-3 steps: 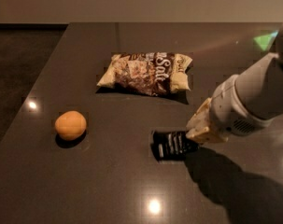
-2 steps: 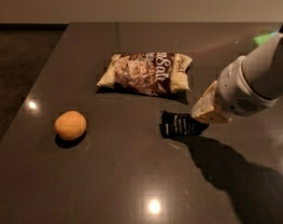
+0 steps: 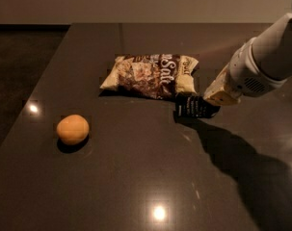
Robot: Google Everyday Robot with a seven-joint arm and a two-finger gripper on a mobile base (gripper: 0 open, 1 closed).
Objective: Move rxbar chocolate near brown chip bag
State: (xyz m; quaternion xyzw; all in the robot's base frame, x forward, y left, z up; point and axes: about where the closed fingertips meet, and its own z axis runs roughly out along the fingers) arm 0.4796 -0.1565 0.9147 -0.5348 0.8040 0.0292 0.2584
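Item count on the bench (image 3: 136,186): one brown chip bag (image 3: 150,76), one rxbar chocolate (image 3: 193,106), one round orange fruit (image 3: 73,129). No containers other than the wrappers themselves, and both are sealed.

Markings: the brown chip bag carries large white script, of which "Salt" can be read across its dark middle. Smaller print on its cream right end is not legible. The rxbar chocolate shows white lettering on a black wrapper, too small to read.

Positions: the bag lies flat at centre-rear of the bench. The rxbar chocolate sits just beside the bag's lower right corner, very close to it or touching — which of the two cannot be told. The fruit rests well apart from both, towards the front left.

The gripper (image 3: 217,100) comes in from the right on a white arm (image 3: 266,57), low over the bench. Its cream-coloured jaws are closed, their tips only touching the right end of the rxbar chocolate, with the rest of the bar projecting left towards the bag.
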